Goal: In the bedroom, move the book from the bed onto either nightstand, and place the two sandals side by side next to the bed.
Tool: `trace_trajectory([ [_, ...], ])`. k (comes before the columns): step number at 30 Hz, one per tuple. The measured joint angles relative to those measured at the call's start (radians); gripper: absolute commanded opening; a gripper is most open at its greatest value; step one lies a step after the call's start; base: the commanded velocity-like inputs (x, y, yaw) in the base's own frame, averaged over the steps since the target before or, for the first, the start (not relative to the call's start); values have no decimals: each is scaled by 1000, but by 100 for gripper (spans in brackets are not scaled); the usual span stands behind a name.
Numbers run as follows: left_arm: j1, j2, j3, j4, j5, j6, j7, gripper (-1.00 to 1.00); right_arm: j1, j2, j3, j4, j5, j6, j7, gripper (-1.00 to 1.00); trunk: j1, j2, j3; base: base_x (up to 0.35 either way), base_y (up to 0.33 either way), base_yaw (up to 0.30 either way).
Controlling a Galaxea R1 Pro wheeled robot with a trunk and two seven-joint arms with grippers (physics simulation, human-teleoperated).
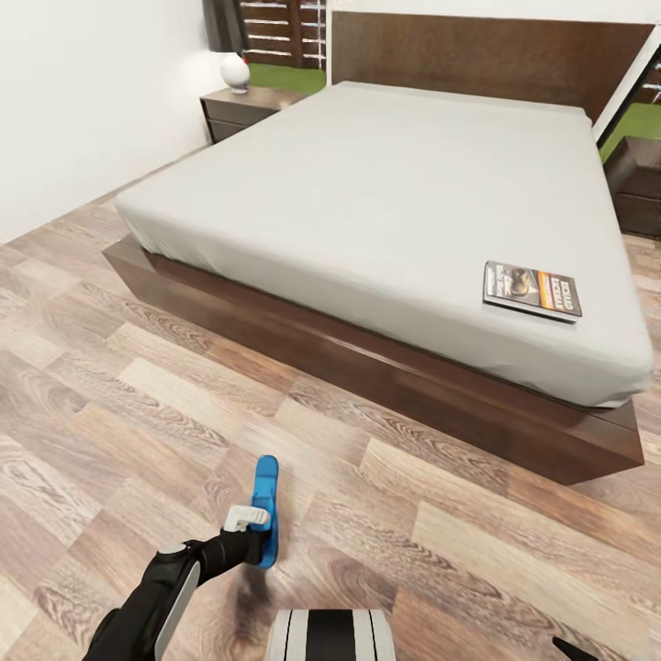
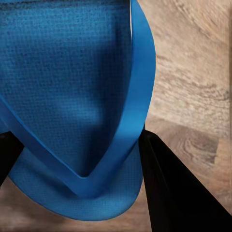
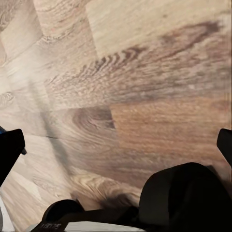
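From the head camera, the left gripper (image 1: 260, 537) is clamped on a blue sandal (image 1: 265, 500), carried off the wood-plank floor (image 1: 441, 542) with its long axis pointing away from the robot toward the near side of the bed (image 1: 386, 174); the bed frame lies ahead, well apart from the sandal, so the coming set-down turns on bringing the sandal forward and laying it flat beside that frame, and the left arm is the one placed to do it. The book (image 1: 532, 290) lies flat on the mattress near its right front corner, its long axis running across the bed; its cover shows an orange band with white lettering too small and tilted to read. A nightstand (image 1: 240, 108) stands at the far left of the headboard with a small white round object on top, and another nightstand (image 1: 635, 184) at the far right. In the left wrist view the sandal (image 2: 72, 96) sits between the dark fingers (image 2: 169, 188), straps facing the camera, above the floor. In the right wrist view the right gripper's fingers (image 3: 9, 152) stand apart with bare floor (image 3: 145, 72) between them, grasping nothing.
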Motion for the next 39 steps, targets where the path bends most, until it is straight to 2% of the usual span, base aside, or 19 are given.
trace_trajectory([
  [6, 0, 0, 0, 0, 0, 0, 0, -100, 0, 0, -1, 95, 1, -4, -5, 100, -3, 1, 23, 0, 0, 0],
  [9, 0, 0, -1, 0, 0, 0, 0, -100, 0, 0, -3, 172, 0, -55, -8, 100, -4, 2, 35, 0, 0, 0],
  [13, 2, 2, 5, 2, 0, -1, 1, -100, 0, 0, -3, 205, 0, -115, -10, 100, -6, 3, 50, 0, 0, 0],
  [20, 11, 4, 114, 2, -2, -3, 2, -100, 0, 0, -3, 214, 1, -131, -11, 100, -9, 5, 77, 0, 0, 0],
  [24, 14, 12, 145, 16, -3, -5, 0, -100, 0, 0, -3, 214, 1, -133, -11, 100, -11, 6, 93, 0, 0, 0],
  [29, 17, 52, 159, 98, -1, -50, -1, -100, 0, 0, -3, 214, 1, -135, -11, 100, -13, 7, 112, 0, 0, 0],
  [32, 17, 69, 162, 185, -2, -116, -1, -100, 0, 0, -3, 214, 1, -136, -11, 100, -14, 8, 124, 0, 0, 0],
  [39, 17, 73, 183, 261, 3, -168, 1, -100, 0, 0, -3, 214, 1, -137, -9, 100, -18, 9, 151, 0, 0, 0],
])
